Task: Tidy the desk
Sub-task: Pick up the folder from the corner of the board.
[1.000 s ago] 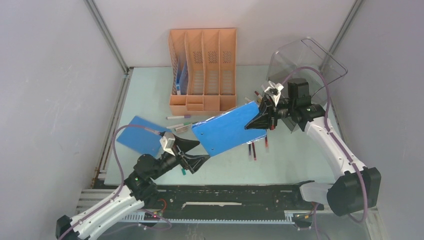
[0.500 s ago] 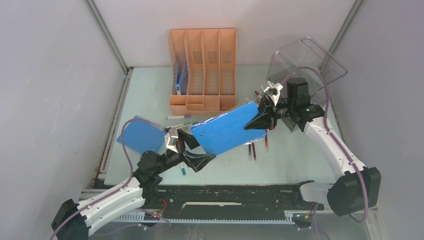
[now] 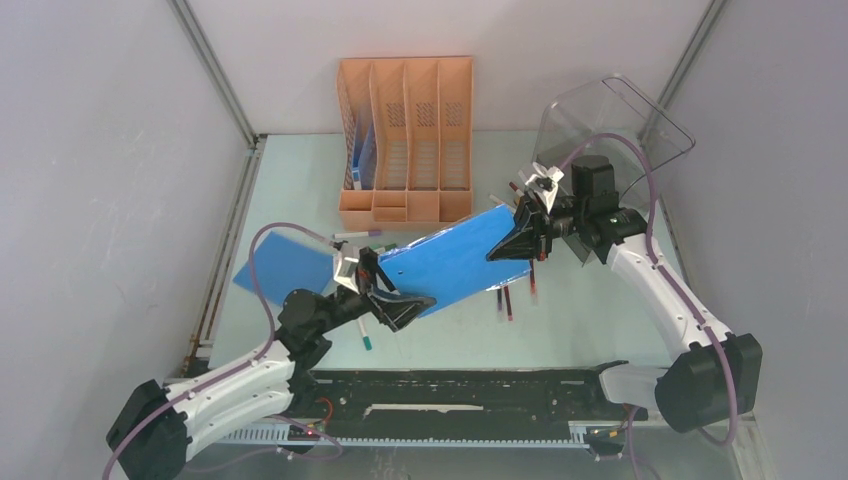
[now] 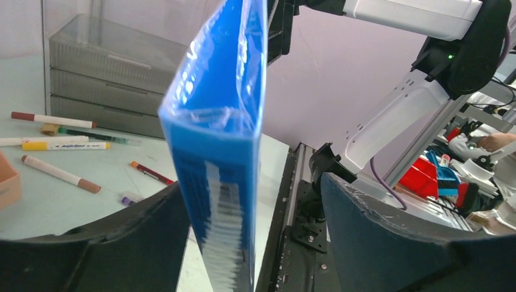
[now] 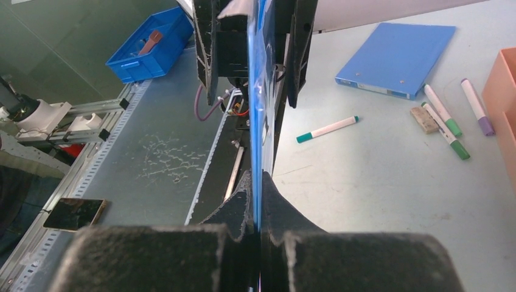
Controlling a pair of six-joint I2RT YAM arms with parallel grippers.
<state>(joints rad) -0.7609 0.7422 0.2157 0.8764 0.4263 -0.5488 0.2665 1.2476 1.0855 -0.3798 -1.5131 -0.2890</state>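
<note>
**Blue folder is hanging between two arms over the desk**

A glossy blue folder (image 3: 455,262), slim, rigid and rectangular, is hanging clear of the pale mint-green desk (image 3: 590,310), which is spreading flat beneath both arms between grey walls. The right jaws are pinching shut on the folder's far right end, the board standing on edge and running straight away from them. Its long axis is slanting down and leftward, toward the left arm. There the left jaws are standing wide and straddling the folder's lower left end, close to the cover on one side and showing a gap on the other, gripping nothing. The left arm is the nearer to that free end, so the coming move is probably turning on those jaws closing squarely across the thin edge. Behind, an orange four-slot file rack (image 3: 405,140) is standing upright with something blue in its leftmost slot. A second blue folder (image 3: 280,268) is lying flat to the left, slender capped markers (image 3: 362,333) are lying scattered, and a clear smoky bin (image 3: 610,120) is sitting at the back right.
</note>
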